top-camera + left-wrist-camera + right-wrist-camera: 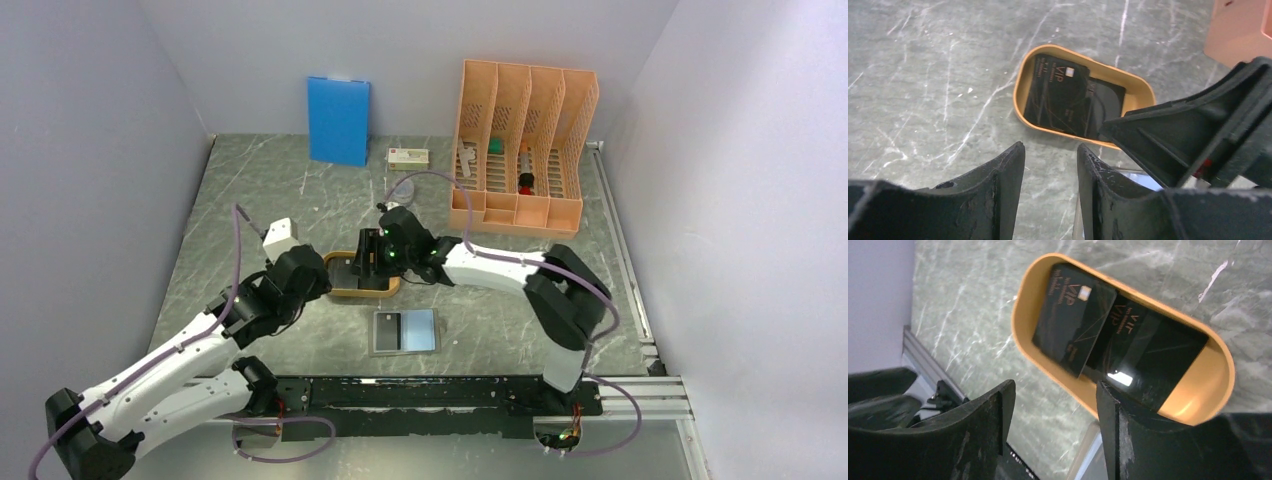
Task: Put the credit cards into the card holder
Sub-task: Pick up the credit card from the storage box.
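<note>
Top view, 12 o'clock = far wall.

- Three credit cards (1073, 320) are found overlapped in the orange tray (1020, 330), near the centre of the table (250, 200).
- The right gripper (1055, 385) is held over the tray with fingers apart and nothing between them. One fingertip (1108, 405) is seen at the edge of a lower card; contact cannot be told.
- The left gripper (1051, 150) is placed just beside the tray at 9 o'clock, fingers parted and empty.
- The card holder (404, 331) is laid open and flat at 5 o'clock of the tray, near but apart, pale blue inside up. A dark card is seen in it.
- A blue board (338, 120) at 12 o'clock and a file rack (523, 150) at 1 o'clock are stood by the far wall.
</note>
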`<state>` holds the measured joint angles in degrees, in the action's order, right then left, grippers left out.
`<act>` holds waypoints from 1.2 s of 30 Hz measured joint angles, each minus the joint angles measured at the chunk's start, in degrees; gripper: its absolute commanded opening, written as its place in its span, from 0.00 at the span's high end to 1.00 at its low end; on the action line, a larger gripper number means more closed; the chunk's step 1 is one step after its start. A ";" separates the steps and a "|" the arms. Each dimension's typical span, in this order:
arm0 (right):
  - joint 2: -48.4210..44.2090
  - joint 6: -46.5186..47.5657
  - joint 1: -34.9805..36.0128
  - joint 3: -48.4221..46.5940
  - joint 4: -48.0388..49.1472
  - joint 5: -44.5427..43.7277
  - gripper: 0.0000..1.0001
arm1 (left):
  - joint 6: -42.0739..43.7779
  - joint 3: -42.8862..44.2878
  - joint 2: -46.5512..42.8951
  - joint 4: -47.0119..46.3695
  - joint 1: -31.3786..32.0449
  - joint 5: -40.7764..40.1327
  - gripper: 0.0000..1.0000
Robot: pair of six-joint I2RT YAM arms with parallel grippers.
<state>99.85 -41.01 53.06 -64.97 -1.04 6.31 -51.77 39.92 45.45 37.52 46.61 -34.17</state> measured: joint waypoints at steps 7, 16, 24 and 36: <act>10.78 -5.86 -0.74 -3.72 1.70 2.03 0.38 | 0.57 -2.49 1.03 0.07 -3.72 3.82 0.52; 13.88 -9.99 -1.31 -5.35 2.58 2.58 0.48 | 0.55 -5.01 -0.92 0.07 -3.78 6.08 0.53; 16.44 -11.82 -1.46 -6.08 3.61 3.37 0.63 | 0.57 -5.14 -0.87 0.07 -3.78 7.13 0.53; 16.44 -13.11 -1.90 -5.62 5.25 3.82 0.89 | 0.63 -5.18 -0.83 0.04 -3.78 7.80 0.54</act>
<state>116.29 -54.13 51.16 -70.59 4.21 10.13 -51.13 34.74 44.62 37.56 42.83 -26.37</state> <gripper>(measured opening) 0.169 0.462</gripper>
